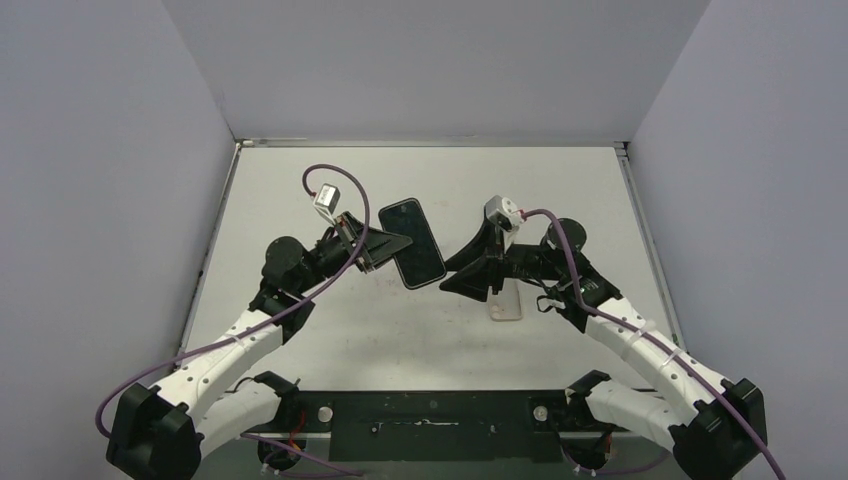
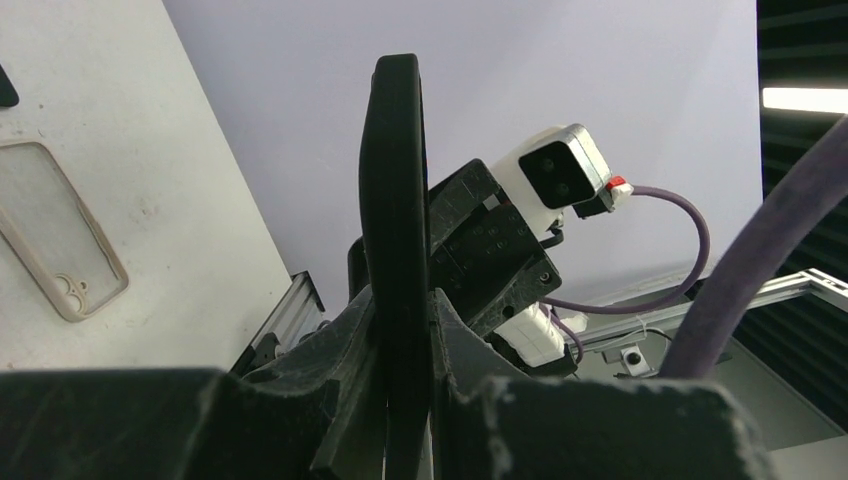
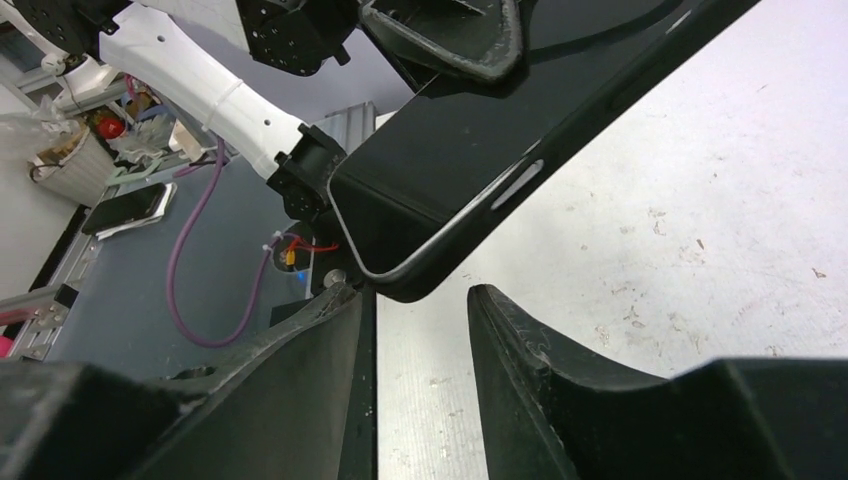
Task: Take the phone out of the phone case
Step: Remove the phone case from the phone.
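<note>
1. Black phone (image 1: pixel 412 242) hangs above the counter (image 1: pixel 420 340), its left edge clamped in the left hand (image 1: pixel 372 248).
2. Right hand (image 3: pixel 415 300) gapes empty at the phone's corner.
3. Case (image 1: pixel 505 305) lies right of the phone, apart.

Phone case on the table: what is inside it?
Nothing: in the left wrist view the phone case shows its bare back and camera hole. The phone is in the left gripper. From above, the right arm covers the case's far end.
</note>
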{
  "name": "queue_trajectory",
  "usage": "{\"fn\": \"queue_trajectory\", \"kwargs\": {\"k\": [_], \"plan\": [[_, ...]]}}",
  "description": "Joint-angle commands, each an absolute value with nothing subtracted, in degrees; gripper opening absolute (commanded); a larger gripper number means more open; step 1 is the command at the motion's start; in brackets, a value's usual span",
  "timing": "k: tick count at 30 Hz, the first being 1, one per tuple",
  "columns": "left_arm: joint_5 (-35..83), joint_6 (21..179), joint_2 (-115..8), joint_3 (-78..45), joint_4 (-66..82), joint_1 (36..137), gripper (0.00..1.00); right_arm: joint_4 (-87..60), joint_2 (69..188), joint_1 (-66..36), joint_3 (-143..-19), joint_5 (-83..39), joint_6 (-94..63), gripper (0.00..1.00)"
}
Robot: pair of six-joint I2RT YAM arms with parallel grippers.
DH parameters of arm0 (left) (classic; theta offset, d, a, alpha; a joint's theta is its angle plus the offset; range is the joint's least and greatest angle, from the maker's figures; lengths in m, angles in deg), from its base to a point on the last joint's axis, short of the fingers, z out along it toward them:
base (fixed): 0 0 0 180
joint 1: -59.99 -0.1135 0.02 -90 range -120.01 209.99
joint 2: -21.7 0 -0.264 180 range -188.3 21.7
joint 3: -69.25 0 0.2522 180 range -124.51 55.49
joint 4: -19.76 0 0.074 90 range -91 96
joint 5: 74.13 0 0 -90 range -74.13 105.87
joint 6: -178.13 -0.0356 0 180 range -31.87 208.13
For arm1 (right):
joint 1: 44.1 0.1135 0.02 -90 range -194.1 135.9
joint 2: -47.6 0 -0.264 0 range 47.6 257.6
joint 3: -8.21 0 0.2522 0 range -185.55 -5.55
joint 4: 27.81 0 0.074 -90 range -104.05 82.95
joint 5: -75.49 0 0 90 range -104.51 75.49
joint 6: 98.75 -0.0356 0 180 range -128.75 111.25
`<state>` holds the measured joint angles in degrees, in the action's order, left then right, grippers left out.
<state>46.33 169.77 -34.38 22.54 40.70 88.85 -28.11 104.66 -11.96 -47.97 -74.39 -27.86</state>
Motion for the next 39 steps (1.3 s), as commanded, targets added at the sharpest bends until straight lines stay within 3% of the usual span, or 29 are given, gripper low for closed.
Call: {"fn": "queue_trajectory", "kwargs": {"k": [1, 10, 28, 33, 39], "plan": [[48.71, 168.66, -34.24, 18.06, 45.36, 88.55, 0.0, -35.86, 105.96, -13.12, -50.55, -77.31, -29.94, 0.42], [49.58, 167.92, -34.78, 17.91, 45.8, 88.55, 0.0, -41.76, 108.62, -13.79, -51.0, -79.88, -34.63, 0.36], [55.82, 172.62, -35.97, 16.5, 51.33, 89.7, 0.0, -33.0, 114.14, -16.79, -53.77, -72.33, -34.66, 0.0], [54.64, 169.9, -34.28, 16.89, 48.24, 89.54, 0.0, -34.29, 114.47, -16.77, -54.04, -73.22, -34.45, 0.0], [53.25, 168.75, -34.5, 18.0, 47.35, 89.25, 0.0, -29.36, 110.74, -17.25, -52.4, -76.04, -29.02, 0.13]]}}
